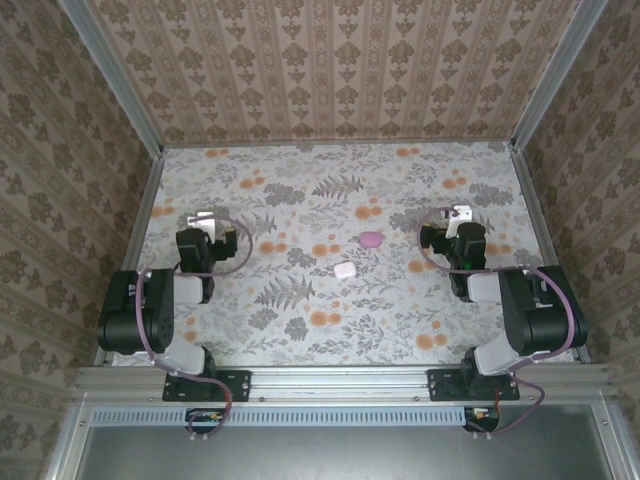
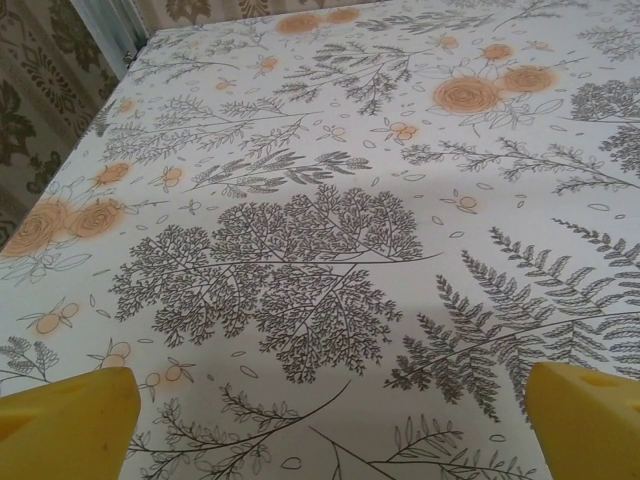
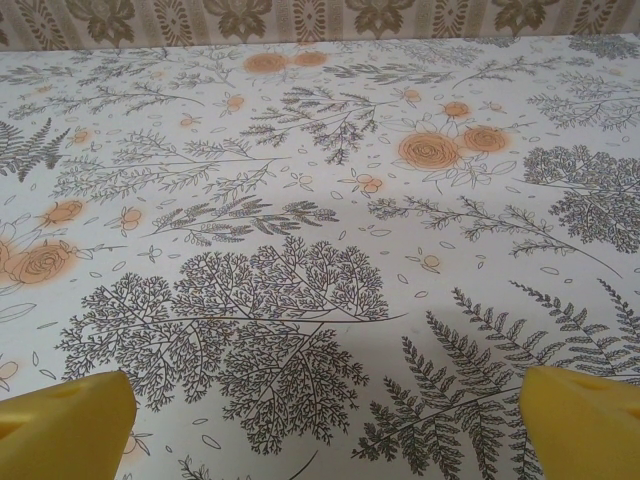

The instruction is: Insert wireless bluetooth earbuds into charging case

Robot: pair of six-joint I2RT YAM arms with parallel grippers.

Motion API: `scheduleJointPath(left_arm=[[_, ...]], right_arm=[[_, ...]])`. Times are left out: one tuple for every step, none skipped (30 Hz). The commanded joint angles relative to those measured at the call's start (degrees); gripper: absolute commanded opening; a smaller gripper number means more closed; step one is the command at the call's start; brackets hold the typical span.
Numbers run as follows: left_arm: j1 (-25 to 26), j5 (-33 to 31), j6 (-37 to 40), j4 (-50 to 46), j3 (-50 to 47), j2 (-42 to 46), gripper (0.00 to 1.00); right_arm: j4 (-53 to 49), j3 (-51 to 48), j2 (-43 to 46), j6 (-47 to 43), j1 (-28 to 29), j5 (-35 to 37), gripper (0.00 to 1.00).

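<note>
Setting: floral tabletop (image 1: 300, 340) boxed in by patterned walls (image 1: 330, 70), with 2 arms bolted at its near edge.
Cases: pink case (image 1: 371, 239) lies mid-table. White case (image 1: 345, 270) sits a little nearer the arms and to the left, close to the pink one but apart from it.
Lids: from where I stand both look like closed pebbles, though I cannot be sure.
Buds: the earbuds are too small for me to pick out against the print. Whether they lie loose on the cloth or already sit inside a case, I cannot tell.
Left side: left gripper (image 1: 206, 220) hangs over the left of the table, well apart from both cases. Its jaws are spread as wide as they go and hold nothing, with bare cloth between its yellow pads (image 2: 65, 425).
Right side: right gripper (image 1: 460, 216) mirrors it on the right, jaws equally wide and empty, with plain print between its yellow fingertips (image 3: 585, 420).
Reason for the pose: both arms are folded back toward their bases. I judge this keeps the middle unobstructed for the overhead camera and puts the cases within reach of either arm.
Stage: nothing is in hand, so I judge this a rest point at 1 end of the job; which end I cannot say.
Next need: locating each bud before any descent, then a narrow pinch.
Risk: orange flower prints could pass for small pink buds.
</note>
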State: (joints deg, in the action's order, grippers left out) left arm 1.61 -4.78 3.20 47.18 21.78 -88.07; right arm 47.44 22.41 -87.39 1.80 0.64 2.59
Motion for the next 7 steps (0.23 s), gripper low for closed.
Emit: scheduleJointPath(left_arm=[[0.24, -1.04, -1.18, 1.73, 1.14, 0.28, 1.0], [0.2, -0.99, -1.14, 1.71, 1.16, 0.27, 1.0], [0.16, -1.02, -1.18, 1.76, 1.16, 0.3, 1.0], [0.19, -1.01, -1.16, 1.62, 1.18, 0.31, 1.0], [0.22, -1.02, -1.18, 1.7, 1.16, 0.28, 1.0], [0.18, -1.03, -1.18, 1.69, 1.15, 0.28, 1.0], [0.23, -0.98, -1.22, 1.73, 1.16, 0.27, 1.0]], right_arm=[[1.49, 0.96, -0.34, -0.05, 0.33, 0.91, 1.0], [1.51, 0.98, -0.32, -0.07, 0.31, 0.91, 1.0], [1.51, 0.99, -0.35, -0.05, 0.25, 0.88, 1.0], [1.46, 0.99, -0.35, -0.05, 0.26, 0.92, 1.0], [1.56, 0.95, -0.36, -0.05, 0.3, 0.92, 1.0], [1.68, 0.79, -0.17, -0.05, 0.31, 0.92, 1.0], [1.54, 0.89, -0.28, -0.05, 0.24, 0.84, 1.0]])
